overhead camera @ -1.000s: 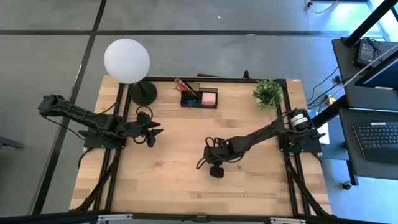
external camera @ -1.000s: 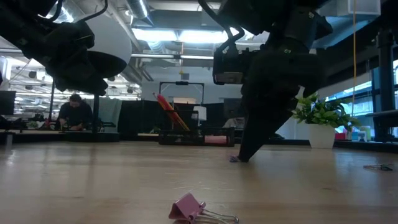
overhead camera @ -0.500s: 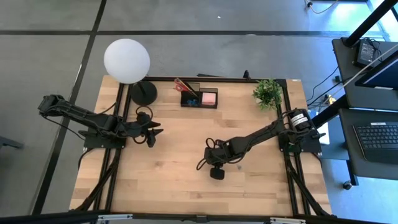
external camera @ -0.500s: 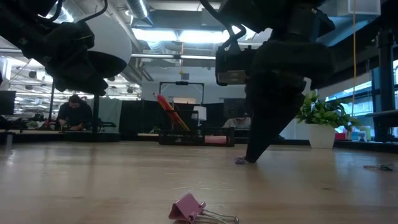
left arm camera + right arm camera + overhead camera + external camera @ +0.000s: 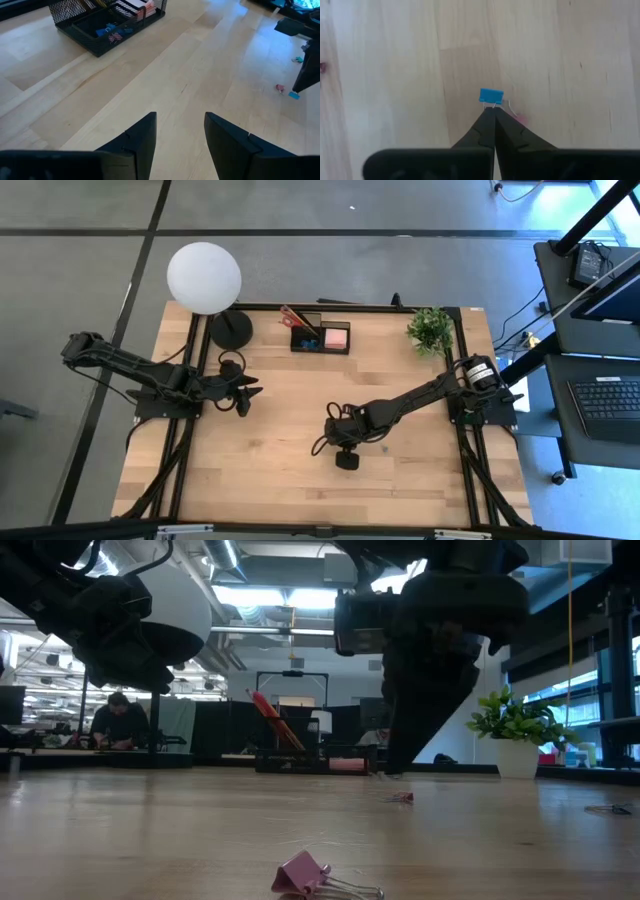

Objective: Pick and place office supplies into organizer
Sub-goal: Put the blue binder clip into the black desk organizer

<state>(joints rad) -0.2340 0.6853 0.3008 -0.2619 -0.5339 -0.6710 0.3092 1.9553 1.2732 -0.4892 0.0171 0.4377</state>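
Observation:
My right gripper (image 5: pixel 336 434) hangs mid-table, pointing down, shut on a small blue binder clip (image 5: pixel 491 95). The left wrist view shows that clip (image 5: pixel 294 95) at its fingertip. A tiny pink clip (image 5: pixel 403 797) lies on the wood just beside it. The black mesh organizer (image 5: pixel 320 336) stands at the far edge, with red-handled scissors (image 5: pixel 293 317) and a pink sticky-note pad (image 5: pixel 337 336) in it. My left gripper (image 5: pixel 180 120) is open and waits above the table's left side (image 5: pixel 246 392). Another pink binder clip (image 5: pixel 302 874) lies near the near edge. My right gripper pinches the blue clip's wire handles (image 5: pixel 493 105) between its two fingertips, coming from above and pointing down. The blue body sticks out beyond the tips. The clip looks lifted just off the wood.
A round black lamp base (image 5: pixel 230 329) with a white globe (image 5: pixel 204 277) stands left of the organizer. A green potted plant (image 5: pixel 431 329) sits at the far right corner. Bare wood lies between my right gripper and the organizer. A person sits in the room beyond.
My right gripper has risen from the tabletop, where its tips stood a second ago, and drifted slightly toward the table's left. The blue clip went up with it, while the tiny pink clip stayed on the wood.

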